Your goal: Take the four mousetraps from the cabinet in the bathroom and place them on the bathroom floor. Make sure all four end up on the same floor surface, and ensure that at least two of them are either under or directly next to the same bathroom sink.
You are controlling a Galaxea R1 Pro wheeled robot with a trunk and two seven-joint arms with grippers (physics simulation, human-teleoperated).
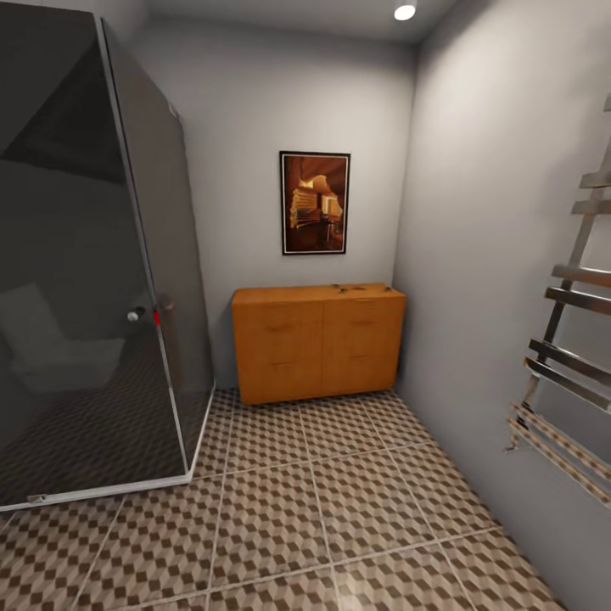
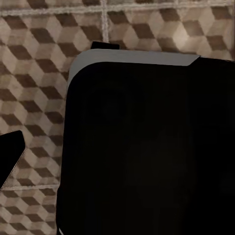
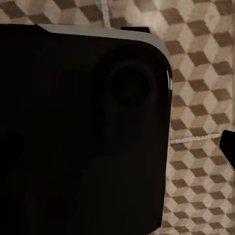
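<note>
Grey walls enclose a small bathroom, seen from the robot's head camera. Underfoot is the bathroom floor (image 1: 356,501), large square tiles in a brown, beige and white cube pattern with pale grout lines. Against the far wall stands the wide, low, orange-brown wooden cabinet (image 1: 318,344) with closed doors and a flat top. Small dark shapes (image 1: 350,287) lie on that top towards its right end; they are probably some of the mousetraps, but they are too small to count or identify for certain. What the cabinet holds inside cannot be seen, since every door is shut.

Above the cabinet hangs a framed picture in orange and brown tones (image 1: 315,203). A tall dark glass shower enclosure (image 1: 93,280) stands to the left, and a chrome towel rail (image 1: 568,339) is mounted on the right wall.

Both wrist cameras look down at the tiled floor past a large black rounded part of the robot's own body (image 2: 147,147). Whether either gripper's jaws are wide or closed cannot be told.

Judging from this, the robot is at the approach step, well apart from the cabinet, with nothing picked up. Next it likely needs to drive forward to within arm's reach and raise an arm towards the cabinet top.
</note>
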